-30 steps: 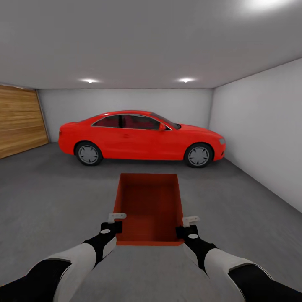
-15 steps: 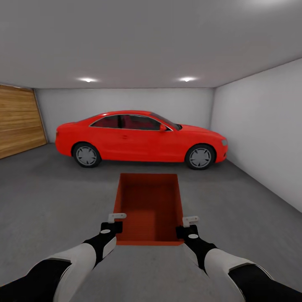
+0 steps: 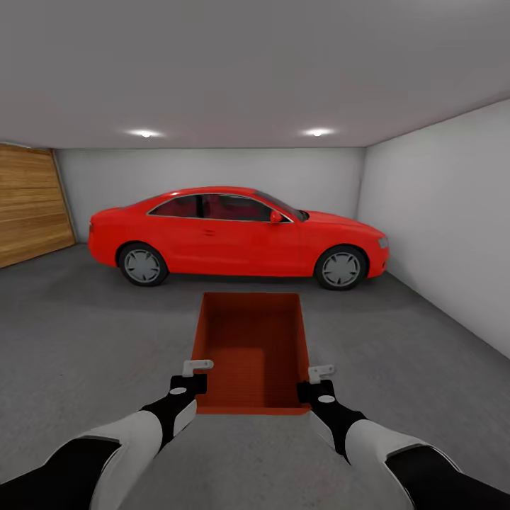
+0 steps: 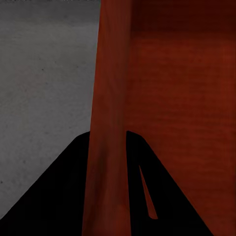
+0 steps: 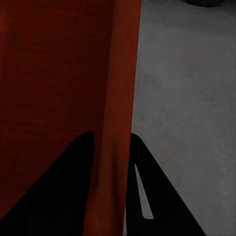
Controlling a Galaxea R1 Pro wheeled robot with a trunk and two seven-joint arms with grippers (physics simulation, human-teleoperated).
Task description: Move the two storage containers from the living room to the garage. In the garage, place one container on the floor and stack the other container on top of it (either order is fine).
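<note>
1. While the robot faces into the garage, one orange-red storage container point(image 3: 255, 350) is held out in front of it, its open top upward and its long axis pointing toward the red car point(image 3: 237, 237).
2. The left gripper point(image 3: 191, 377) clamps the container's left long wall near the corner closest to the robot; in the left wrist view the thin wall point(image 4: 110, 123) runs straight between the two dark fingers point(image 4: 64, 191), one inside the bin and one outside, pinching it.
3. The right gripper point(image 3: 317, 380) grips the opposite long wall at the matching near corner; the right wrist view shows that wall point(image 5: 118, 123) pinched the same way between its fingers point(image 5: 157, 196).
4. The container's textured bottom is seen in the head view, and nothing lies in it.
5. Beneath and around the container lies the dark grey concrete floor point(image 3: 85, 333); whether the bin's base touches it cannot be told.
6. The car stands broadside beyond the container's far end, well apart from it, near the light-grey back wall point(image 3: 212, 170).
7. Left of the container, farther off, is the honey-brown plank door point(image 3: 32, 205); to the container's right runs a plain grey side wall point(image 3: 446, 212).
</note>
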